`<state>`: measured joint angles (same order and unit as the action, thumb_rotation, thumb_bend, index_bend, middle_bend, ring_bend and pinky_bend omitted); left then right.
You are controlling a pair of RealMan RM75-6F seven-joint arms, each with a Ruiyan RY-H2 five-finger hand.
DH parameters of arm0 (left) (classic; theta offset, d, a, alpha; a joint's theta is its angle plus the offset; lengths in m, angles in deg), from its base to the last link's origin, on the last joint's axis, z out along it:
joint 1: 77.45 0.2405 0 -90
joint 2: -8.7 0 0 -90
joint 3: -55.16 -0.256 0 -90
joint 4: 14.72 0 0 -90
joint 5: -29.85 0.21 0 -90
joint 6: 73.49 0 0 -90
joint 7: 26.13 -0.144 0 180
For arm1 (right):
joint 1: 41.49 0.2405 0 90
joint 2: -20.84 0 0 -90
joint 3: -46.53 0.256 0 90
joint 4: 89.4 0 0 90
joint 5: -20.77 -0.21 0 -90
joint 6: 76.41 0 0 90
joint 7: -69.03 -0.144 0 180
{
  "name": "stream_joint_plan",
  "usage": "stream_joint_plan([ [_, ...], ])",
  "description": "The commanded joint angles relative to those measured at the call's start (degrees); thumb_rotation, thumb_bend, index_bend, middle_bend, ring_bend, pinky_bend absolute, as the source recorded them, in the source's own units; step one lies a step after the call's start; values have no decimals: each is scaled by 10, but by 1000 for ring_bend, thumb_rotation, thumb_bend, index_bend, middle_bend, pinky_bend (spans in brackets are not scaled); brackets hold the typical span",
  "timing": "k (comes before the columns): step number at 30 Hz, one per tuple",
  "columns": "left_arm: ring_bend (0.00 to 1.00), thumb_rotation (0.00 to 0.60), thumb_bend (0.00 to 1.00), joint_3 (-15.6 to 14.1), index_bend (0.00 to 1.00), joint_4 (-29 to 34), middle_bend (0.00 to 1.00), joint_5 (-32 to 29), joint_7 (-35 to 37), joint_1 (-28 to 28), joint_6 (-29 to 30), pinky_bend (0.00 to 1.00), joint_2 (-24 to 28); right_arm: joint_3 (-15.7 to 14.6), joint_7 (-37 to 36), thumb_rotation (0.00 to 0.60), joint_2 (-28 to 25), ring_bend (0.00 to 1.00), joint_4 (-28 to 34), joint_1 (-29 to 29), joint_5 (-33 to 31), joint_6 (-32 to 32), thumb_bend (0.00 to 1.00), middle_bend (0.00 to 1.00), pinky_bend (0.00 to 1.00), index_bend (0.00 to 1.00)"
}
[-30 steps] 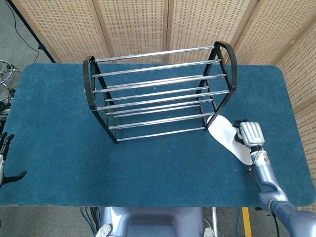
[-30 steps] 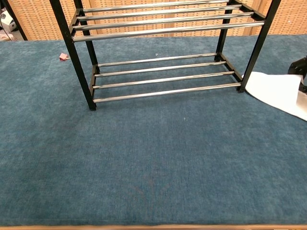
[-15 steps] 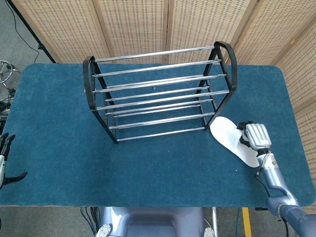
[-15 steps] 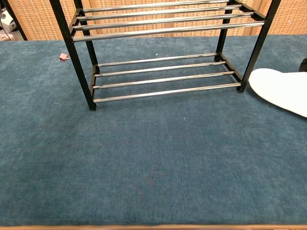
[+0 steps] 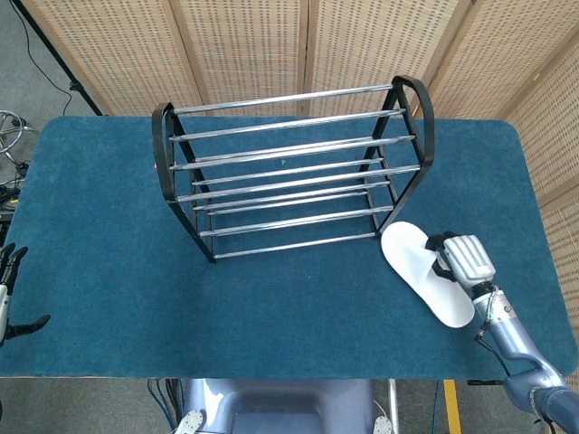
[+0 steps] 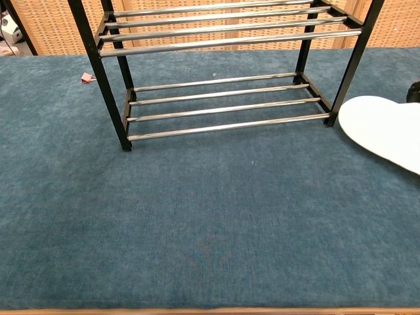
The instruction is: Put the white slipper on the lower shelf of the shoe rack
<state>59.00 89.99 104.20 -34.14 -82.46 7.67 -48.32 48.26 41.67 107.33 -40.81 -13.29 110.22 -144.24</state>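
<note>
White flat foam slipper (image 5: 425, 271) hovers at 4 o'clock of the black-framed chrome-bar shoe rack (image 5: 289, 181), just off its corner post, gripped along its edge by the right hand (image 5: 460, 260). Risk: toe snags the post, or slips through lower bars. Both shelves empty. Left hand (image 5: 9, 298) idle, fingers spread.

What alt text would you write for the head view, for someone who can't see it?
Seen from above, the robot's right hand grips a white slipper just above a blue table, just right of an empty shoe rack of black frame and metal bars. The left hand shows at the table's left edge, holding nothing.
</note>
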Motion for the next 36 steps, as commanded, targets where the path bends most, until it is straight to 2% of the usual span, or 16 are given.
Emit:
stream_joint_plan([
  [1, 0, 600, 0, 0, 0, 0, 0, 1, 0, 0, 0, 0, 0, -12, 7, 600, -22, 443, 41, 0, 25, -23, 612, 540, 574, 550],
  [6, 0, 600, 0, -1, 0, 1, 0, 2, 0, 0, 1, 0, 1, -18, 24, 600, -37, 443, 98, 13, 53, -41, 611, 541, 575, 550],
  [20, 0, 600, 0, 0, 0, 0, 0, 3, 13, 1, 0, 0, 5, -9, 56, 600, -31, 448, 180, 50, 82, -45, 611, 551, 575, 555],
  [36, 0, 600, 0, -3, 0, 1, 0, 8, 13, 2, 0, 0, 5, 34, 176, 600, 2, 459, 258, 67, 18, -2, 612, 561, 603, 560],
])
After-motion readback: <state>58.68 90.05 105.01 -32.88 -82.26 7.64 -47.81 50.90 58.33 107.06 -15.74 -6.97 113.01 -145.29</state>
